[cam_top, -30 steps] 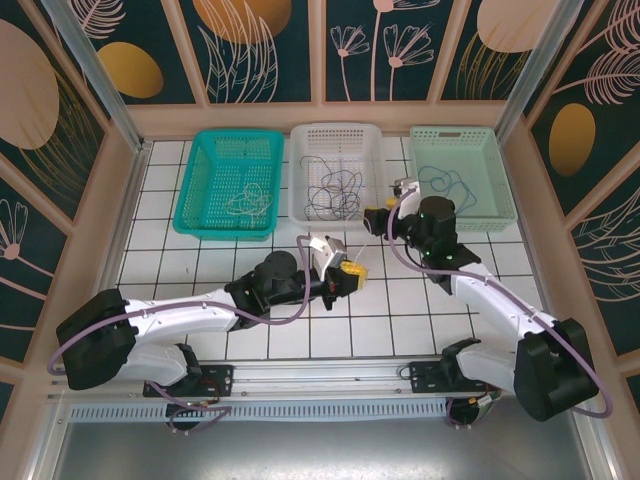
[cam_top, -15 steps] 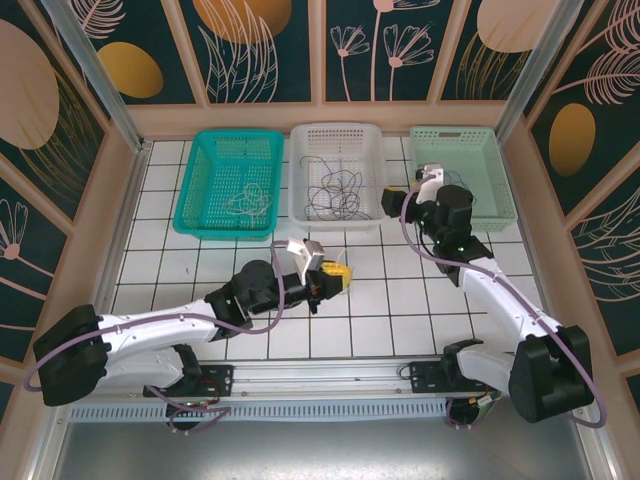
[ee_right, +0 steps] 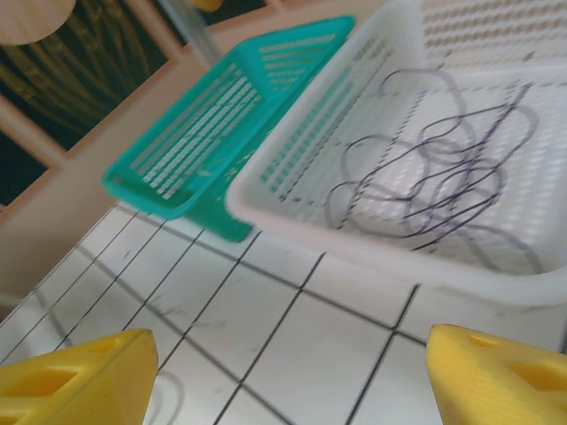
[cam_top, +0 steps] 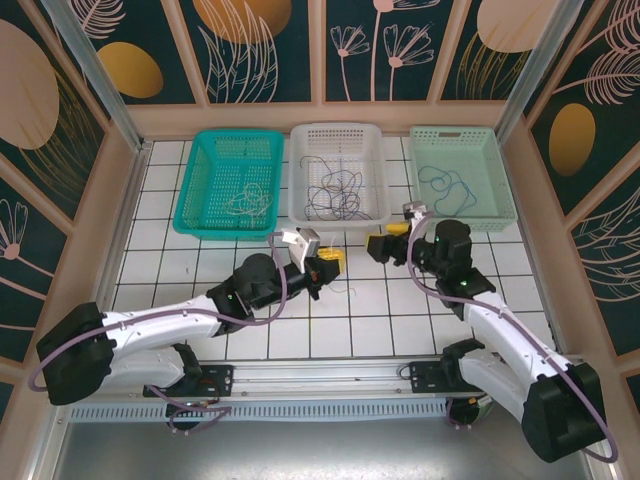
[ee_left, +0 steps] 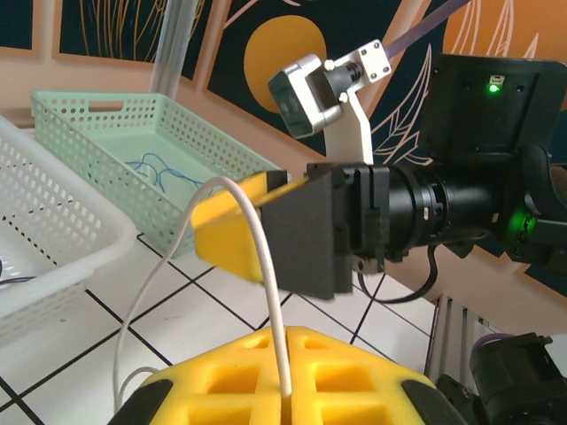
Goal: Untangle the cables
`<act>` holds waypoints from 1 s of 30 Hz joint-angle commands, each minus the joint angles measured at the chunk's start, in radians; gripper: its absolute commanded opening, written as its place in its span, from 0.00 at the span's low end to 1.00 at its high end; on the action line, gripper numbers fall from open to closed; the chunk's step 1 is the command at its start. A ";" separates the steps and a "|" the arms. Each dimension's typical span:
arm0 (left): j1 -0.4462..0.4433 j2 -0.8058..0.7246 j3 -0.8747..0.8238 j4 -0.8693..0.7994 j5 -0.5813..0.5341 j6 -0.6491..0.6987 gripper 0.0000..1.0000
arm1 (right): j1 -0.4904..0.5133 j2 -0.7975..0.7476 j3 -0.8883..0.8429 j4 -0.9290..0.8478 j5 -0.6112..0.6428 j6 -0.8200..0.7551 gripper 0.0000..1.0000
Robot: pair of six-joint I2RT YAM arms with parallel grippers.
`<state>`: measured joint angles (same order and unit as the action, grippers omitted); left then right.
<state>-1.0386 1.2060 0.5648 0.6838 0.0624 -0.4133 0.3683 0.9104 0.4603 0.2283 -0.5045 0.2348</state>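
Between our left arm's closed yellow fingers (cam_top: pixel 328 262) a thin pale whitish cable (ee_left: pixel 259 257) is pinched, while our right arm's fingers (cam_top: pixel 390 236) stand wide apart and empty nearby. We judge the job partly done: a blue wire (cam_top: pixel 450 185) lies in the mint-green plastic basket (cam_top: pixel 500 215), and dark loops (cam_top: pixel 335 190) lie tangled in the white plastic basket (cam_top: pixel 300 215) beyond the fingers. Its rim is the nearest edge, with bare bench (cam_top: pixel 200 270) elsewhere.

You can read no lettering, brand, number or sign here. Your wall panels (cam_top: pixel 265 50) carry only painted plant motifs and rounded shapes.
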 commanded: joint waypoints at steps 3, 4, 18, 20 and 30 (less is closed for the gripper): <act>0.005 0.022 0.049 0.016 0.016 -0.018 0.07 | 0.062 -0.008 -0.011 0.022 -0.060 -0.012 0.80; 0.006 0.017 0.045 0.022 0.012 -0.022 0.07 | 0.068 -0.006 -0.012 0.002 -0.052 -0.034 0.79; 0.020 -0.019 0.072 -0.008 0.060 -0.039 0.08 | 0.144 -0.012 -0.093 0.051 -0.031 -0.087 0.77; 0.021 -0.017 0.071 -0.002 0.072 -0.046 0.08 | 0.153 -0.012 -0.107 0.092 -0.025 -0.080 0.79; 0.020 0.010 0.069 0.040 0.150 -0.071 0.08 | 0.159 0.004 -0.124 0.211 -0.018 -0.064 0.82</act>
<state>-1.0214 1.2053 0.6102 0.6716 0.1619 -0.4660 0.5190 0.9047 0.3447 0.3622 -0.5392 0.1738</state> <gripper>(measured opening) 0.083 0.820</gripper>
